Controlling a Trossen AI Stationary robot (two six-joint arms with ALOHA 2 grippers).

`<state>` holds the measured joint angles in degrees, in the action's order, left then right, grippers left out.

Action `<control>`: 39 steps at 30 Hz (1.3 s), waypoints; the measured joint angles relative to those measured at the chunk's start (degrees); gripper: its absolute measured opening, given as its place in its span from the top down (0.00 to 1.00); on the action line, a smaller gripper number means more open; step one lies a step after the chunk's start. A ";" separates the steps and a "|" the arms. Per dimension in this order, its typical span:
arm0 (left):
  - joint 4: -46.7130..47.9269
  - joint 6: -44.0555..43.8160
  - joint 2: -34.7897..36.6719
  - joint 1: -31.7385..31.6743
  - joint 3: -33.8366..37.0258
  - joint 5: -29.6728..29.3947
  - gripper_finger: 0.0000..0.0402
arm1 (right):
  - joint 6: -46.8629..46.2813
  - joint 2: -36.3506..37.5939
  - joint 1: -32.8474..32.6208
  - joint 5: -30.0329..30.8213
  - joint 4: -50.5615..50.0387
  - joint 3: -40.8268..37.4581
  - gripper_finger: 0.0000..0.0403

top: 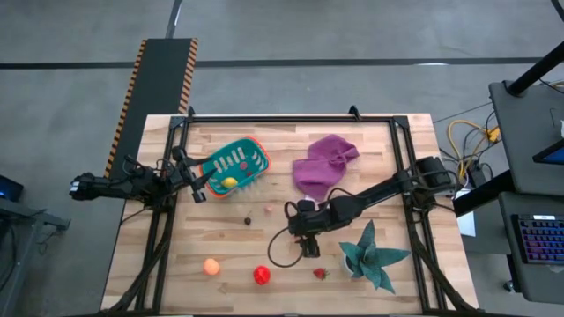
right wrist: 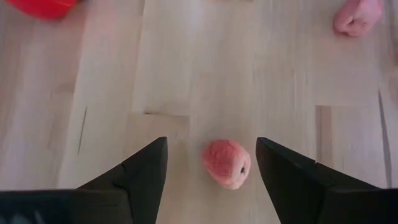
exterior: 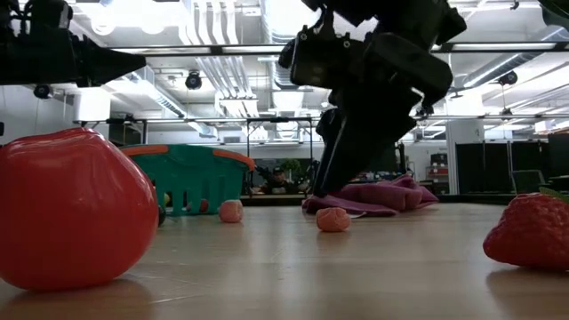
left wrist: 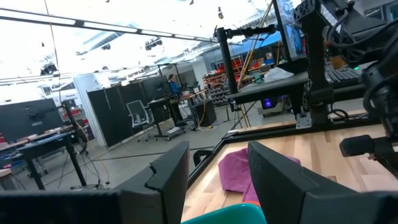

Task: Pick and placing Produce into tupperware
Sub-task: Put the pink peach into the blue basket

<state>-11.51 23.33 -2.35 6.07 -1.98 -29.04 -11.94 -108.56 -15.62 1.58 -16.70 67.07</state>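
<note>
My right gripper (right wrist: 211,146) stands open over the middle of the table (top: 293,216), fingers slanting down. A small pink-red piece of produce (right wrist: 227,163) lies on the wood between its fingers, touching neither; the low view shows it under the gripper (exterior: 333,219). A second pink bit (right wrist: 357,15) lies farther off (top: 268,209), with a dark bit (top: 248,220) near it. The orange ball (top: 211,266), red ball (top: 262,276) and strawberry (top: 319,274) lie near the front edge. The teal tupperware (top: 233,165) holds a yellow piece (top: 229,182). My left gripper (top: 196,189) waits open beside it.
A purple cloth (top: 324,163) lies crumpled at the far middle, just beyond my right arm. A teal spiky plant (top: 374,255) sits at the near right. A black cable loops in the air beside the right gripper. A pink bit and a dark bit lie between basket and gripper.
</note>
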 joint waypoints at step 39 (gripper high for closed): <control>0.18 -0.55 -0.02 0.02 0.00 0.00 0.62 | 3.23 -3.71 0.68 4.49 -1.54 1.25 0.77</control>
<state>-11.33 22.79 -2.37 6.09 -1.98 -29.04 -8.72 -112.27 -14.94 6.08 -18.24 68.32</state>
